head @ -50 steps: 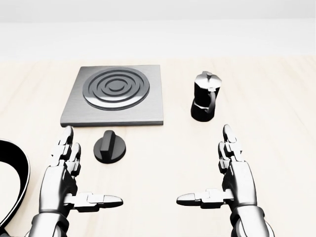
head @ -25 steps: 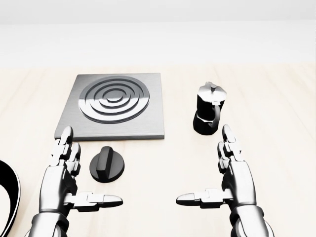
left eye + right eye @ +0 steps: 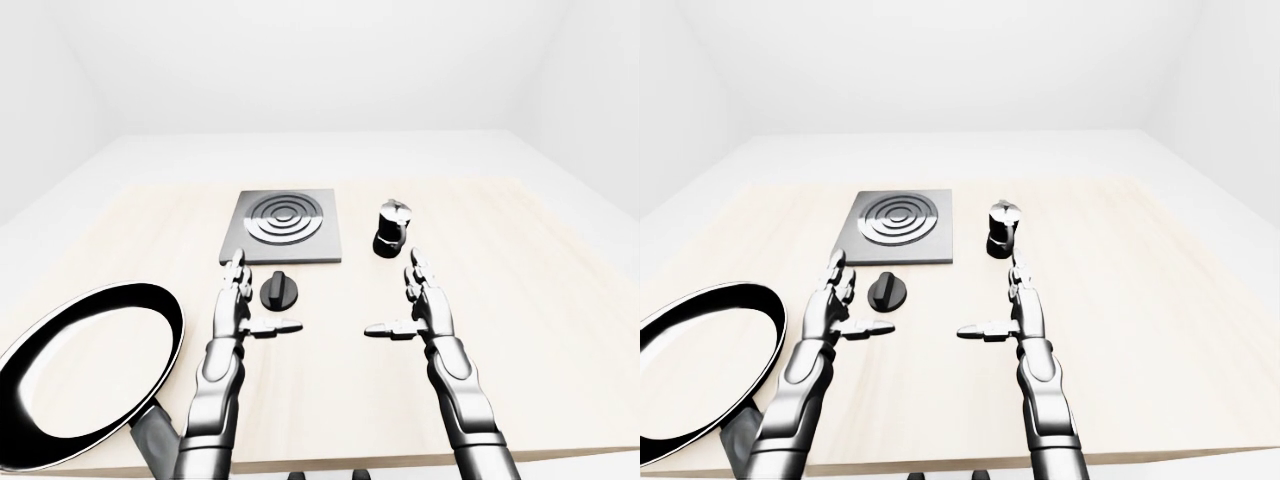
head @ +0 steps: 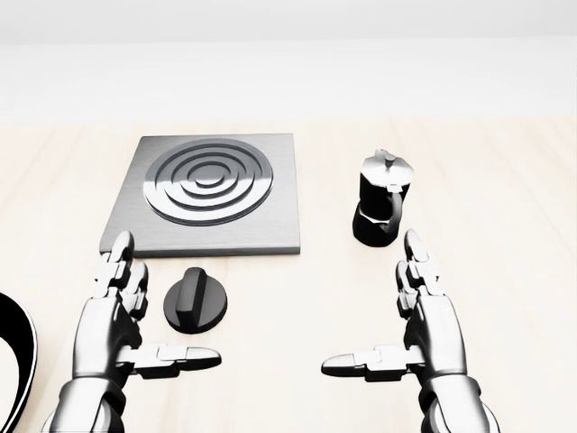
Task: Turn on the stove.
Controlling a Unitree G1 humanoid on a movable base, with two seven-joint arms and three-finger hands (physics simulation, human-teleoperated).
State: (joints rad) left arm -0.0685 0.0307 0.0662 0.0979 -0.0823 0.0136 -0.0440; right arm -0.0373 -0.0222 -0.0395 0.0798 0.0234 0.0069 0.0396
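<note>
The stove [image 4: 209, 192] is a grey square plate with concentric burner rings, at the upper left of the head view. Its black round knob [image 4: 196, 302] lies on the table just below the plate. My left hand [image 4: 149, 320] is open, fingers spread, just left of the knob and not touching it. My right hand [image 4: 397, 316] is open and empty at the lower right, below the moka pot.
A black moka pot [image 4: 380, 210] stands right of the stove, just above my right hand. A large black frying pan [image 3: 85, 370] lies at the lower left of the wooden table [image 3: 520, 270]. White walls surround the table.
The view first shifted so the stove, knob and pot sit lower and the pan slid left. Since half a second ago my left hand has barely moved; little else differs.
</note>
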